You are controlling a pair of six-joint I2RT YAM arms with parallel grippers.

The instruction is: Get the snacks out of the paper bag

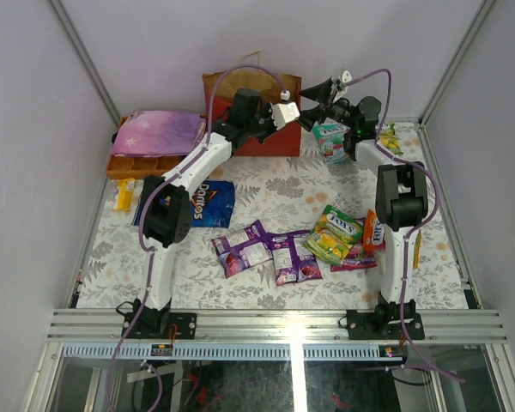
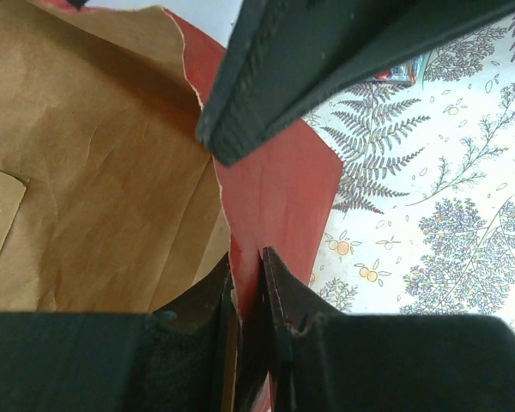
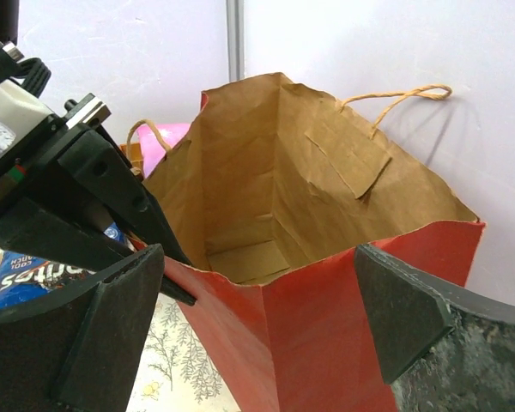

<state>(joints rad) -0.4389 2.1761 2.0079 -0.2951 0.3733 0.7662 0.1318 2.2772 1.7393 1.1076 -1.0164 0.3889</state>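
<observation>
The red paper bag [image 1: 270, 142] stands upright at the back centre, mouth open. My left gripper [image 1: 275, 122] is shut on its torn front rim; the wrist view shows the jaws [image 2: 247, 270] pinching the red wall. My right gripper [image 1: 309, 103] is open and empty, its fingers either side of the bag's near corner [image 3: 257, 292]. The brown inside [image 3: 245, 257] shows only a bare floor. On the table lie the blue Doritos bag [image 1: 208, 202], two purple packets [image 1: 242, 247], a green one [image 1: 333, 233], a pink-red one [image 1: 354, 256] and an orange one [image 1: 373, 230].
A pink-purple starry pouch [image 1: 159, 131] lies on an orange compartment tray [image 1: 142, 165] at the back left. A yellow packet [image 1: 123, 195] lies in front of the tray. Another green packet [image 1: 330, 142] lies under the right arm. The back wall stands close behind the bag.
</observation>
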